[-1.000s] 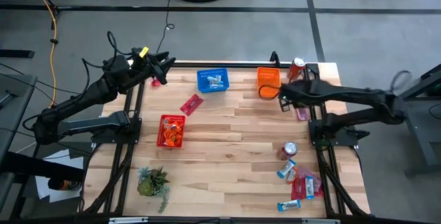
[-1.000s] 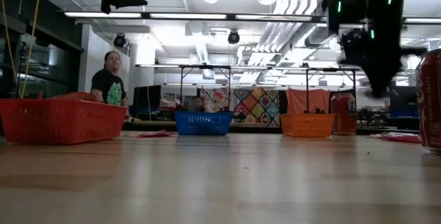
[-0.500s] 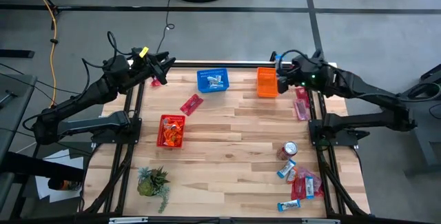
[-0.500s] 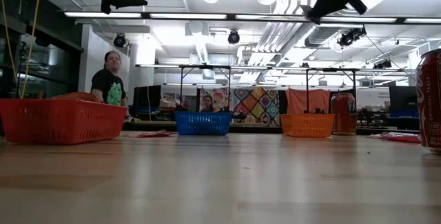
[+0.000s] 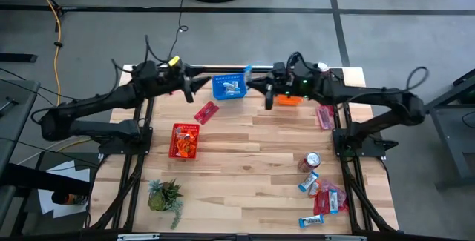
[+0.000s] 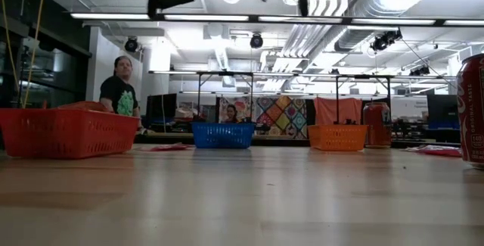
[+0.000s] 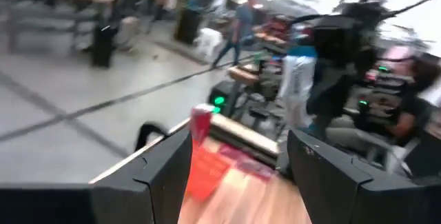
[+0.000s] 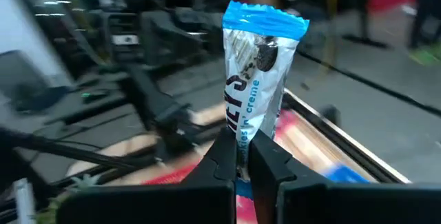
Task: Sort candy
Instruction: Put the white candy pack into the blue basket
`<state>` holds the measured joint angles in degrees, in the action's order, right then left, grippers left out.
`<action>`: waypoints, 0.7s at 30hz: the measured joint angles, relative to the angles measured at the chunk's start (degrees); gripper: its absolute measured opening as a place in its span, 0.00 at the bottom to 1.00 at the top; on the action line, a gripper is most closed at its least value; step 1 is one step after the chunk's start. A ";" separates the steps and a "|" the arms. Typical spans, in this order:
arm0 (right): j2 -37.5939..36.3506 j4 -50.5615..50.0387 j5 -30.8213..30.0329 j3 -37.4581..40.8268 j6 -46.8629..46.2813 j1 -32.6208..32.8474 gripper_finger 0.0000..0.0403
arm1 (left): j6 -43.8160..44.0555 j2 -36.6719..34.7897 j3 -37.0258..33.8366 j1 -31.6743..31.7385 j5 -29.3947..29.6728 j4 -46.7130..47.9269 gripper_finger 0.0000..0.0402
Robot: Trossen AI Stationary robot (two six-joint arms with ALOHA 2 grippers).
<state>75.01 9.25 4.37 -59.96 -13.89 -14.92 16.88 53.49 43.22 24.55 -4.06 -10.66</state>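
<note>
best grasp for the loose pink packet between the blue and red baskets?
Come straight down, mid-length, fingers across the short width of the pink packet. It lies flat and diagonal on the table, touching nothing else, so its sides give no purchase. The left tool is open and nearer.

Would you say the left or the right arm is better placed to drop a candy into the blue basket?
The right: its gripper already holds a blue-and-white candy beside the blue basket.

"creme" on candy wrapper (image 8: 258, 96)
</note>
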 joint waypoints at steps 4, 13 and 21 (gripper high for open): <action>4.52 7.34 1.26 0.00 0.51 1.17 0.02 | -3.38 4.37 0.00 -3.22 -3.51 -7.42 0.56; 8.35 11.30 2.81 0.04 0.90 4.41 0.01 | -4.09 10.45 0.02 -7.37 -4.64 -16.26 0.56; 8.34 10.87 1.81 0.02 1.36 5.33 0.01 | -4.09 15.96 0.02 -9.74 -6.20 -23.91 0.56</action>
<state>83.35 20.13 6.17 -59.94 -12.54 -9.58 12.80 69.45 43.24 14.81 -10.26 -34.57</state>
